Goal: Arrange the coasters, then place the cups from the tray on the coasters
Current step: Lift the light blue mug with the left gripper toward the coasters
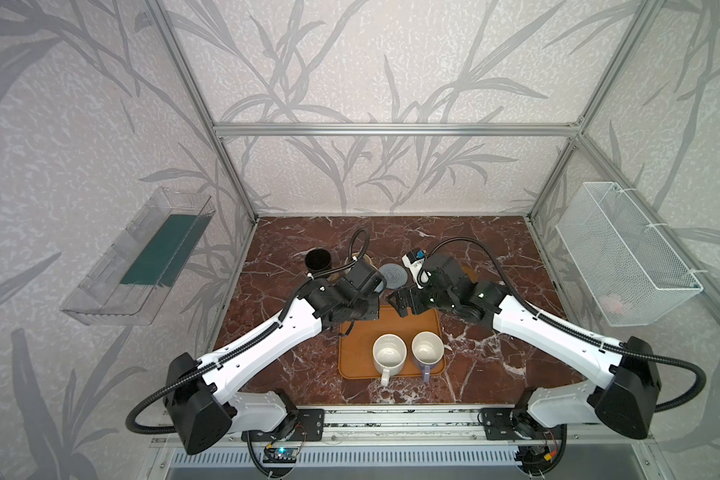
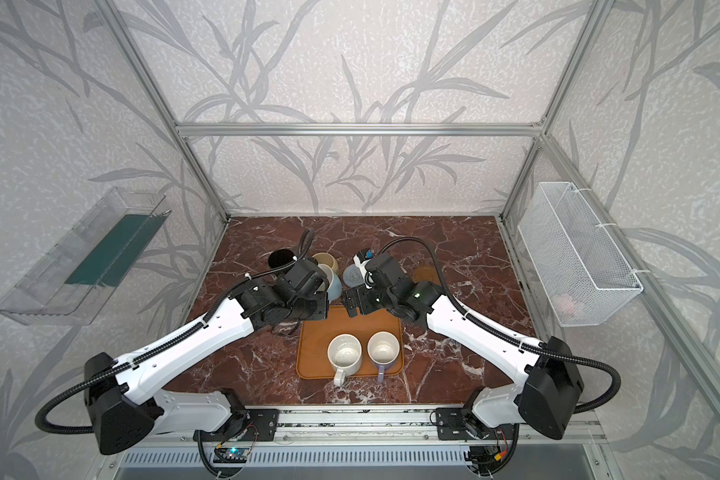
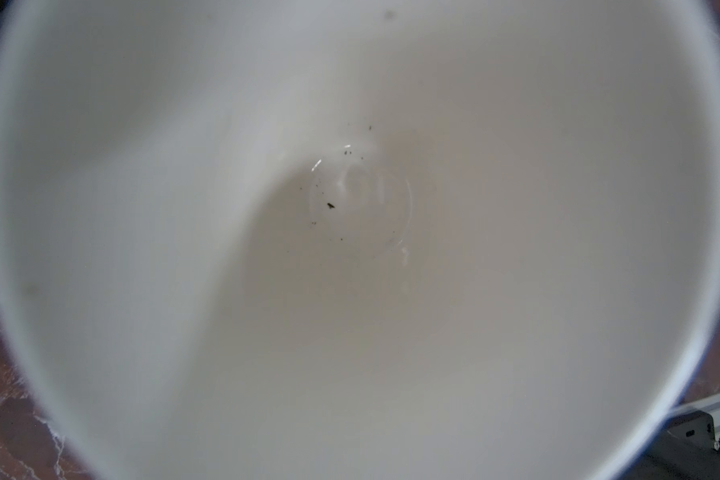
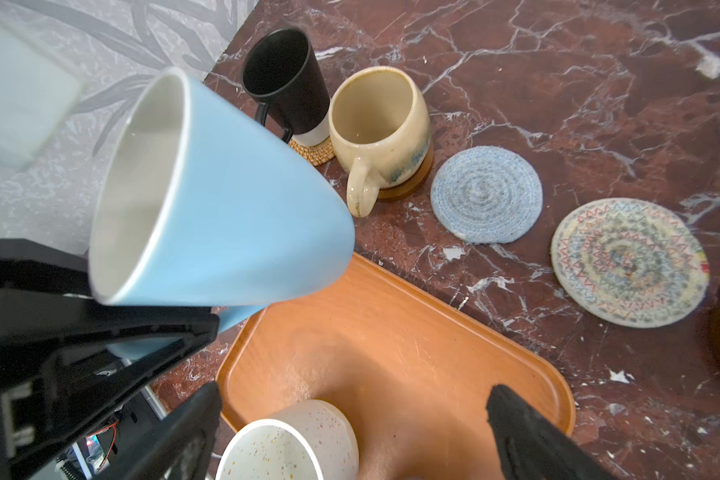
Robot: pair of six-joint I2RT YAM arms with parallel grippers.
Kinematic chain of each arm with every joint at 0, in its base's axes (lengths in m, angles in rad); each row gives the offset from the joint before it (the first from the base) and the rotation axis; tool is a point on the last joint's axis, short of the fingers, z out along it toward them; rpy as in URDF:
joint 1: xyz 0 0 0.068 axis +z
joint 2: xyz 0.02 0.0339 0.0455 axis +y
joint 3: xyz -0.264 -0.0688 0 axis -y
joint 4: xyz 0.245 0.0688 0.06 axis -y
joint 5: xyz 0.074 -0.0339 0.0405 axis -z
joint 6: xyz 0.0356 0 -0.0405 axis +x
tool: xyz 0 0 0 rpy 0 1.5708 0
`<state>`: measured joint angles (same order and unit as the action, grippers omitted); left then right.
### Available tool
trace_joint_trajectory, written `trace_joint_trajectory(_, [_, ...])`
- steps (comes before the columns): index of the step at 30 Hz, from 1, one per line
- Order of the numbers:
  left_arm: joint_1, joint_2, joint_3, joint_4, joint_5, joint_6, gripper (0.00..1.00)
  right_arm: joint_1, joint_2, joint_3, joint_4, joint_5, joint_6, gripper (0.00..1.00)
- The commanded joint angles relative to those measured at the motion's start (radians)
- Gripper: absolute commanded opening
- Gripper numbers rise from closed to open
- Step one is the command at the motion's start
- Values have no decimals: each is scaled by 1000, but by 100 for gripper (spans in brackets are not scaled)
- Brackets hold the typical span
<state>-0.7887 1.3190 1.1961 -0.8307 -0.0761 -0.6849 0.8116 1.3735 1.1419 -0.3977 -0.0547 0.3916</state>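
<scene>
My left gripper (image 4: 202,328) is shut on the light blue cup (image 4: 233,199), which hangs tilted over the tray's far left corner; its white inside (image 3: 350,249) fills the left wrist view. The black cup (image 4: 285,83) stands on the rattan coaster (image 4: 314,151), and the cream-yellow cup (image 4: 377,129) on a brown coaster (image 4: 412,183). The blue-grey coaster (image 4: 486,194), cream coaster (image 4: 628,262) and another brown coaster (image 2: 425,274) lie bare. My right gripper (image 4: 354,395) is open above the tray (image 4: 412,340). On the tray stand the speckled white cup (image 1: 388,354) and lavender cup (image 1: 427,350).
A white wire basket (image 1: 624,253) hangs on the right wall and a clear plastic bin (image 1: 138,257) on the left. Aluminium frame posts (image 1: 242,187) stand at the back corners of the marble table (image 1: 495,249). Both arms meet over the tray's far edge.
</scene>
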Motion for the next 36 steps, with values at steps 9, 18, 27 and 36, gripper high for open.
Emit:
trace_joint_trajectory(9, [136,72,195,15,200,146,0,-39,-39,47,-34,37,9,99])
trace_joint_trajectory(18, [175,166,293,18,214,173,0,-89,-31,84,-48,63,85,99])
trace_joint_trajectory(27, [207,262,387,37,263,164,0,-122,-3,121,-53,37,113,99])
trace_joint_trajectory(36, [211,357,404,66,250,165,0,-172,-13,58,-28,7,153,100])
